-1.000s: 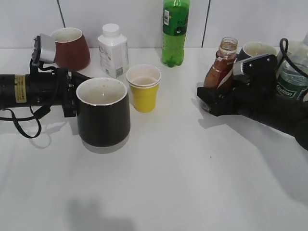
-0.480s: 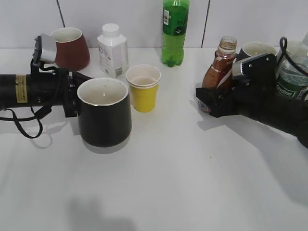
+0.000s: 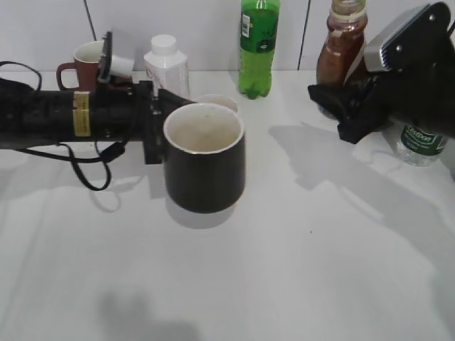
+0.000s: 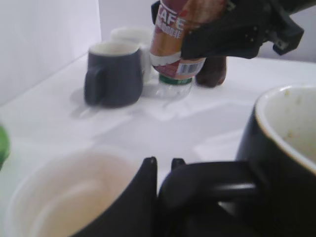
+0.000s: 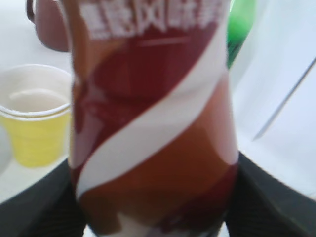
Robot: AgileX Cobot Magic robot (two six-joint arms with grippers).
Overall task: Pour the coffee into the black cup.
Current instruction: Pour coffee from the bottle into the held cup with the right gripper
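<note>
While both arms hold their loads off the table, we judge that we are in the approach step, with cup and bottle being brought together and no pouring begun. Our left gripper is clamped on the handle of the black cup, which hangs upright above the white table, casting a shadow just beneath it; its white inside looks empty apart from some faint staining. Our right gripper is closed around the lower body of the coffee bottle, which stands upright and raised at the far right, its open neck partly cut off by the top edge of the exterior view. Cup and bottle are well apart, the bottle higher than the cup. Behind the cup sit a yellow cup, a white bottle, a green soda bottle and a maroon mug; a grey mug stands beyond the coffee. Next, we think, the bottle mouth must travel over the cup's rim and then tilt slowly, while the cup is held level and steady, so that the stream lands inside rather than on the table.
</note>
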